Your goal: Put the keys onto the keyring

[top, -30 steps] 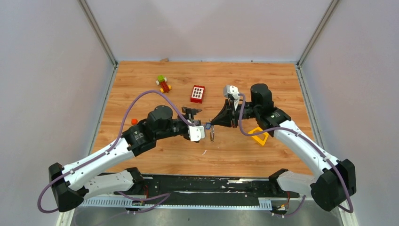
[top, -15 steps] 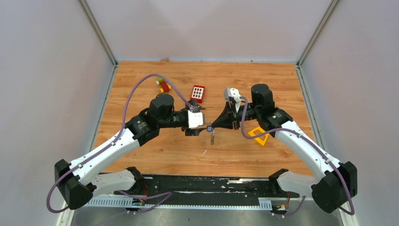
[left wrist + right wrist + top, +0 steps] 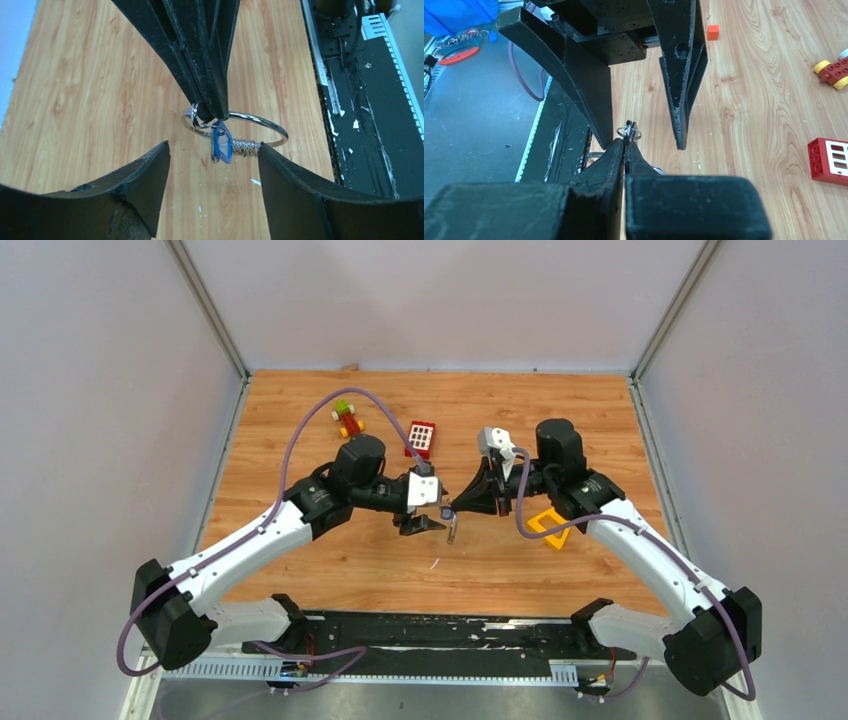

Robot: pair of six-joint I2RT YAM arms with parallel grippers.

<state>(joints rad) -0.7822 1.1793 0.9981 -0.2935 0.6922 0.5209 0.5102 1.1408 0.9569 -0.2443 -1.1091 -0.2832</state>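
Keyring hangs in the air over the surface where our two arms meet. From above, the right gripper is pressed together on its upper edge and the left gripper sits just beside it.

In the left wrist view, the blue-tagged key lies straight ahead between our left gripper's spread jaws. A coiled spring runs crosswise beside it, and the keyring lies flat behind it.

In the right wrist view, the keyring sits pinched at our right gripper's tips, with the left jaws on either side. We judge the left arm is the one placed to take the key.
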